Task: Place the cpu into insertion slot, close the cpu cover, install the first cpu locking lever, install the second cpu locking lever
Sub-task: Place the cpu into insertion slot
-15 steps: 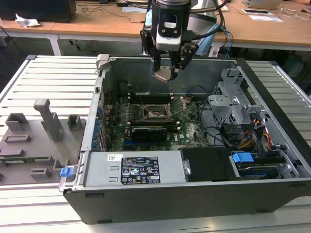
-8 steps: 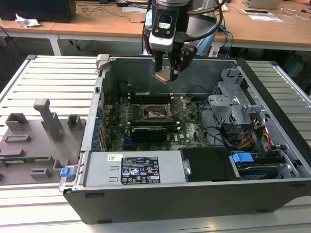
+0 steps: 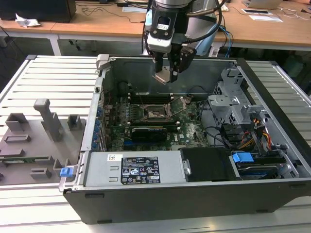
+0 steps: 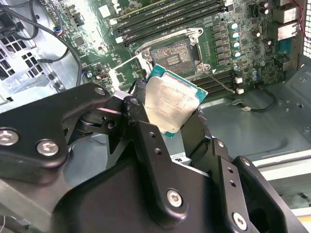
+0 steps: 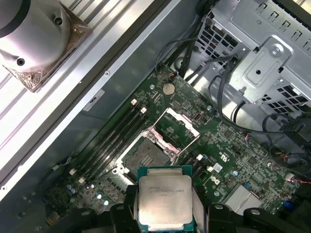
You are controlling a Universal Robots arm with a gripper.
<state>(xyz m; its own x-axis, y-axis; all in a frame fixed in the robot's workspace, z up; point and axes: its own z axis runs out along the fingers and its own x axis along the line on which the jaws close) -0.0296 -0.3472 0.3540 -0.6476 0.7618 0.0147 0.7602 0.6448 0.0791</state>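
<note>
My gripper (image 3: 167,73) hangs above the open computer case, shut on the cpu (image 3: 164,76). The chip is square with a silvery-beige top and is pinched by its edges between the black fingers (image 4: 141,127). It is tilted in the second wrist view (image 4: 170,99) and lies flat in the first wrist view (image 5: 164,196). Below it on the green board sits the insertion slot (image 5: 145,155) (image 3: 156,112) (image 4: 171,52), bare with its pin grid showing. The cpu cover (image 5: 175,127) (image 3: 181,103) stands swung up beside the slot. A thin wire lever (image 4: 221,81) lies off one side of the slot.
Long black memory slots (image 5: 114,136) run beside the socket. A black expansion card (image 3: 148,131) lies nearer the case front. A drive cage (image 3: 233,99) with cables fills the exterior view's right. The power supply (image 3: 136,170) is at the front, and a grey fixture tray (image 3: 34,141) sits left.
</note>
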